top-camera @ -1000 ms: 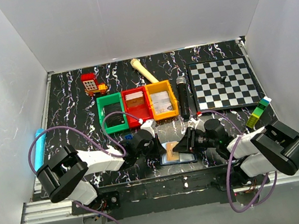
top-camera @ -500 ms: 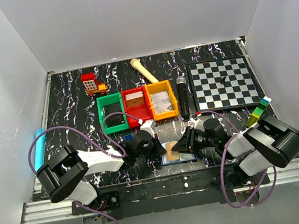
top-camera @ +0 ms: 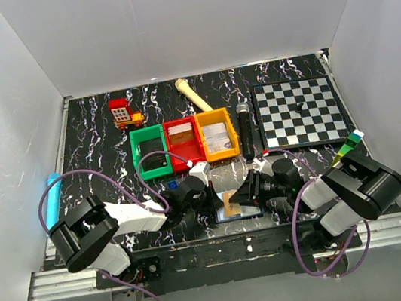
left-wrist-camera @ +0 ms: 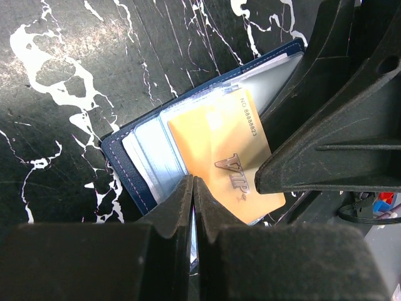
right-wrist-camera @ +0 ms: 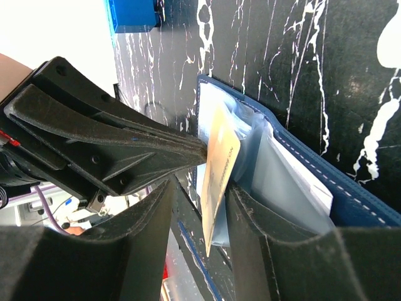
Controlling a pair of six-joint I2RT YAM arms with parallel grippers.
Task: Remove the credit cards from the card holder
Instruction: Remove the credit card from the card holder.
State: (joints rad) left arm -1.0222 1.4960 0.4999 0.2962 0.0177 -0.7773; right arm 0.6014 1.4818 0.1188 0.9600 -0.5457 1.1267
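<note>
From above, the open card holder (top-camera: 240,215) is seen lying at the near edge of the table (top-camera: 91,137), between the left pincer (top-camera: 214,200) and the right pincer (top-camera: 247,193). In the left wrist view, the left pincer is clenched, its tips set at the holder's clear pocket, and a gold VIP card (left-wrist-camera: 216,150) is seen sticking partly out. In the right wrist view, that card is straddled by the right pincer's parted jaws, not clamped.

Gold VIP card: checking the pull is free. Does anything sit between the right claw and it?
Nothing visible does. The gold VIP card stands between the open fingers of the right claw, partly out of the card holder. The left claw, shut, pins the holder beside it.
</note>
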